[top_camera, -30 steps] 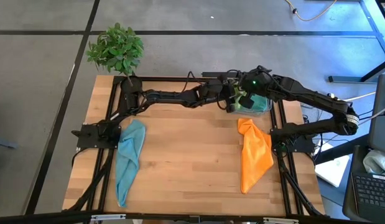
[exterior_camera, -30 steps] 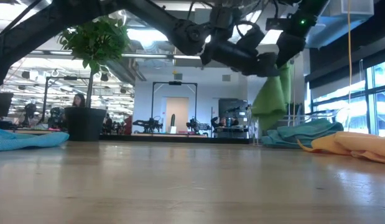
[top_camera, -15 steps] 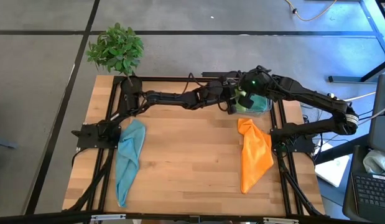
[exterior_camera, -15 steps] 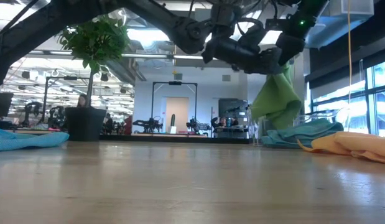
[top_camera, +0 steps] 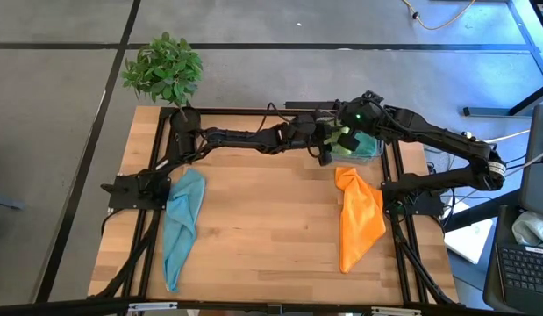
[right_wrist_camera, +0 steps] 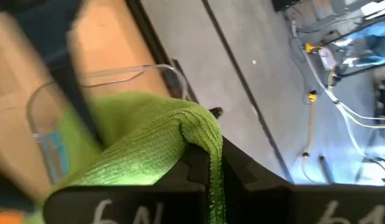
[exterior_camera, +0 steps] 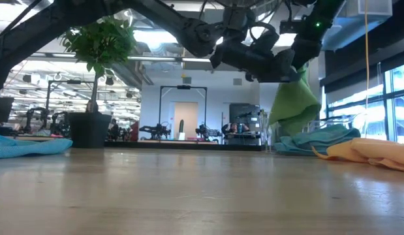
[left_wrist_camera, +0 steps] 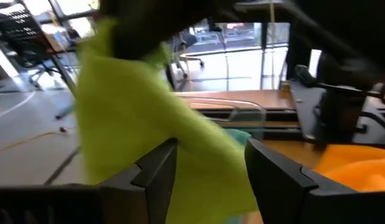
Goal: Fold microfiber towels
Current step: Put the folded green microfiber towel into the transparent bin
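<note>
Claws: your right claw pinches the lime green towel above the clear bin; left claw spread around its hanging edge. Risk: closing on bunched cloth would leave the towel twisted.

lime green towel swung rightward | left claw moved closer against it
</note>
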Robot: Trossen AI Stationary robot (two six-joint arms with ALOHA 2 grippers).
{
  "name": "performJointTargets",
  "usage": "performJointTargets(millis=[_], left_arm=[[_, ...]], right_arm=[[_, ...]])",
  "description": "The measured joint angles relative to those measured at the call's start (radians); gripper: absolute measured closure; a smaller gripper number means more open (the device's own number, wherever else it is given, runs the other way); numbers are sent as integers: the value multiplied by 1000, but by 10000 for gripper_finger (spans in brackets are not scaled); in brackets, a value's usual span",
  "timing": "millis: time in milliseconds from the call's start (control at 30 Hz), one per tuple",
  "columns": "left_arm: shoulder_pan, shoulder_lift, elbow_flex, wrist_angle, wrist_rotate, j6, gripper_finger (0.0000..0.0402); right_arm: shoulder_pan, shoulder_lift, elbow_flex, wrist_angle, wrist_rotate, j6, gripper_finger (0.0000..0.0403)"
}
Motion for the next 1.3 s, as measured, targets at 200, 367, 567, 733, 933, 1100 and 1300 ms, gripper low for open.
performJointTargets(millis=[200,367,567,733,933,1100,1300], left_arm=[[-34,8,0,-14,-3,-10,218],[-49,9,0,-25,-141,7,218],[-40,9,0,-65,-286,59,218],[-39,9,0,-81,-342,68,218],[-52,9,0,-122,-430,130,218],[-65,9,0,-123,-474,134,218],[-78,9,0,-123,-532,180,218]], right_arm=[[0,0,18,2,23,15,391],[11,-1,55,1,-28,60,391],[34,-2,57,-19,-24,67,391],[34,-3,57,-16,-41,132,391],[34,-19,57,-61,-65,170,391],[34,-63,57,-83,-93,194,391],[34,-116,57,-95,-94,214,391]])
